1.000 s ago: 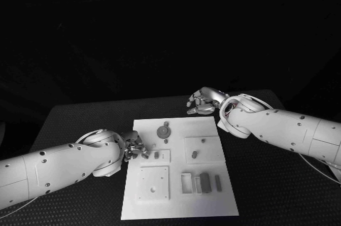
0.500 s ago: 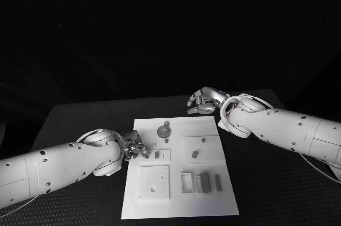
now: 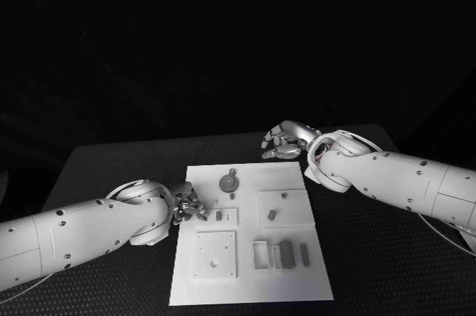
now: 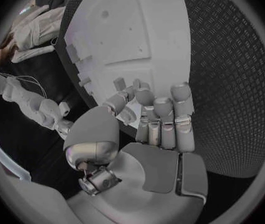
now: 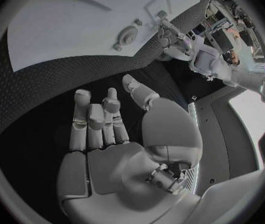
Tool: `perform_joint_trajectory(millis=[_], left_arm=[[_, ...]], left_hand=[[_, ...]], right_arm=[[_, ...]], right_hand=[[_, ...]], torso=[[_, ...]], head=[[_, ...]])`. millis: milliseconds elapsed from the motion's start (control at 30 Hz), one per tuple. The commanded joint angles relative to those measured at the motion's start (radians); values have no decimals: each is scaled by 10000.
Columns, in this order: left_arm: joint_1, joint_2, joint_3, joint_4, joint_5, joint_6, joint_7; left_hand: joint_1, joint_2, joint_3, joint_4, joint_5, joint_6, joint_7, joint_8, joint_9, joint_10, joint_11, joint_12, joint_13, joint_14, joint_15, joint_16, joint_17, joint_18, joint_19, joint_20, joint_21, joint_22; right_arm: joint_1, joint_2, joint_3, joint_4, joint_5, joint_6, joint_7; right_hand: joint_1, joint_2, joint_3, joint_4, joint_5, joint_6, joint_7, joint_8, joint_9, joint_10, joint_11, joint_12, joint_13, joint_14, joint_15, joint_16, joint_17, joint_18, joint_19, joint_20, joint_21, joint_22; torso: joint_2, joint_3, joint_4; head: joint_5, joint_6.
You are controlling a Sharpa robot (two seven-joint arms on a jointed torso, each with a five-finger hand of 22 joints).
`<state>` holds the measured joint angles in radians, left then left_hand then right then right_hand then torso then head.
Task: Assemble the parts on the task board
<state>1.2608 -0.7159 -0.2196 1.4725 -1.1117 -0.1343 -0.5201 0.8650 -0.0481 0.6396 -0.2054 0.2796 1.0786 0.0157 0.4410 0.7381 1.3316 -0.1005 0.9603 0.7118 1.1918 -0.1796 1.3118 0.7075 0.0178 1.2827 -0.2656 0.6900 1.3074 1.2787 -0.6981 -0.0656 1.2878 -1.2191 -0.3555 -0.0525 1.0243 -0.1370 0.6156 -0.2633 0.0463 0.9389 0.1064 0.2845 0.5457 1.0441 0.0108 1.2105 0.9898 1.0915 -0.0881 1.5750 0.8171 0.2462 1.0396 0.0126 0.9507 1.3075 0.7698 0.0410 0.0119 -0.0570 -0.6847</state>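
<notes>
Left hand (image 3: 188,207) sits at the 9 o'clock edge of the task board (image 3: 298,278), fingers (image 4: 163,115) loosely curled with fingertips over the board's rim; whether they pinch a small part cannot be told. Right hand (image 3: 285,140) hovers over the black table (image 3: 109,166) just beyond the board's 12 o'clock edge, fingers (image 5: 98,119) apart and lightly bent, holding nothing. On the board: a round grey disc (image 3: 228,184) toward 12 o'clock, a square plate with a small peg (image 3: 275,213) toward 2 o'clock, a small square plate (image 3: 220,217) at centre-left beside the left hand, a larger square plate (image 3: 214,255) toward 7 o'clock, and upright grey blocks (image 3: 287,255) toward 5 o'clock
</notes>
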Motion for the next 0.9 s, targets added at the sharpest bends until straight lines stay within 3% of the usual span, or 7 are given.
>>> perform_joint_trajectory(millis=[33,533,567,600,900], left_arm=[[-18,3,-16,15,28,187,-61],[-18,17,-16,-14,67,61,-26],[-18,17,-15,-14,68,41,-24],[-18,17,-15,-16,68,44,-20],[-18,30,-15,-52,72,-6,4]], left_hand=[[0,-101,-22,100,-31,55,0,-44,673,51,46,22,-10,111,-155,39,-10,210,-18,-79,-17,151],[-169,-489,-181,490,-108,100,-5,-86,609,58,40,28,-2,121,-164,53,-21,203,10,-73,-29,153],[-414,-133,-975,94,264,74,2,-77,634,27,37,52,34,85,-150,88,0,217,-41,-88,0,195],[-461,-90,-1088,50,304,71,-3,-81,631,23,42,50,36,79,-158,86,-2,214,-55,-83,-7,189],[-717,-257,-1353,195,192,94,-20,-102,602,23,27,42,37,76,-179,86,-11,224,-63,-85,-42,160]], right_arm=[[-2,-2,5,16,-8,145,80],[-2,2,5,9,-8,133,82],[-2,3,5,8,-8,134,83],[-2,3,5,8,-8,136,84],[-2,15,5,2,-8,143,84]], right_hand=[[-54,59,0,-23,32,88,183,-63,15,-52,24,-5,-11,-55,-37,-25,-9,156,-60,27,-35,141],[-56,52,-4,-23,32,82,183,-69,16,-41,24,5,-9,-47,-37,-16,-6,156,-50,25,-29,142],[-57,52,-4,-23,32,82,183,-69,16,-41,24,5,-9,-46,-37,-16,-7,156,-50,24,-29,142],[-56,53,-4,-23,33,81,183,-70,16,-41,24,5,-9,-46,-37,-16,-7,156,-50,24,-29,142],[-55,53,-3,-23,33,80,183,-71,17,-39,24,6,-10,-47,-37,-16,-7,156,-50,24,-29,142]], torso=[[1,2,-2],[-3,10,-8],[-2,13,-10],[0,14,-10],[0,13,-5]], head=[[9,-2],[8,4],[5,-1],[2,5],[8,3]])
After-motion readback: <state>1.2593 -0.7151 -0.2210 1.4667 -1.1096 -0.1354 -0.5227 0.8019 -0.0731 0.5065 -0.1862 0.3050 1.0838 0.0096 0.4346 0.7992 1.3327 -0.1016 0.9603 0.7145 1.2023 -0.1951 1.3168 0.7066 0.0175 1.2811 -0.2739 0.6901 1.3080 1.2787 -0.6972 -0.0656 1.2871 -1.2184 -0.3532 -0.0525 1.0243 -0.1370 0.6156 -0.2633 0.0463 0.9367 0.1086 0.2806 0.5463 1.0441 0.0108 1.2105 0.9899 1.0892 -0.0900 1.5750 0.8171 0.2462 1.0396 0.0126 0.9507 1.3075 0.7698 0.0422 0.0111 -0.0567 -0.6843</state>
